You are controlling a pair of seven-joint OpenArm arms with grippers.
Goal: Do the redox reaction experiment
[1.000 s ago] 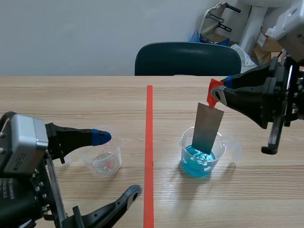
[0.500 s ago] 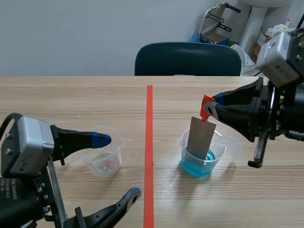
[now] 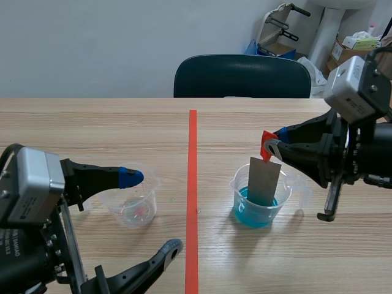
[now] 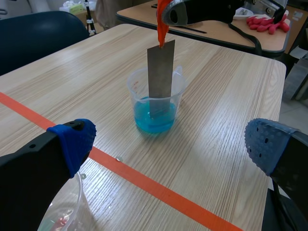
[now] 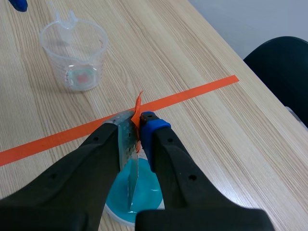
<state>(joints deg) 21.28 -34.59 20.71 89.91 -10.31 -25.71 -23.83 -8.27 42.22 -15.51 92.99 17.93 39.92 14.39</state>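
Note:
A clear beaker [image 3: 260, 199] with blue liquid [image 4: 153, 118] stands right of the red tape line. A grey metal strip [image 3: 264, 180] with a red tag [image 3: 267, 144] at its top hangs upright with its lower end in the blue liquid. My right gripper [image 3: 270, 147] is shut on the strip's tagged top; in the right wrist view the metal strip [image 5: 129, 159] runs down between the fingers into the blue liquid [image 5: 134, 192]. A second clear beaker [image 3: 130, 202], nearly empty with a pinkish trace, stands at the left. My left gripper [image 3: 152, 214] is open beside it.
A red tape line [image 3: 192, 196] runs down the middle of the wooden table [image 3: 92, 131]. A dark blue chair [image 3: 242, 76] stands behind the far edge. Boxes and clutter sit at the back right.
My right gripper has lowered the metal strip deeper into the blue liquid and shifted slightly. The left arm has stayed in place.

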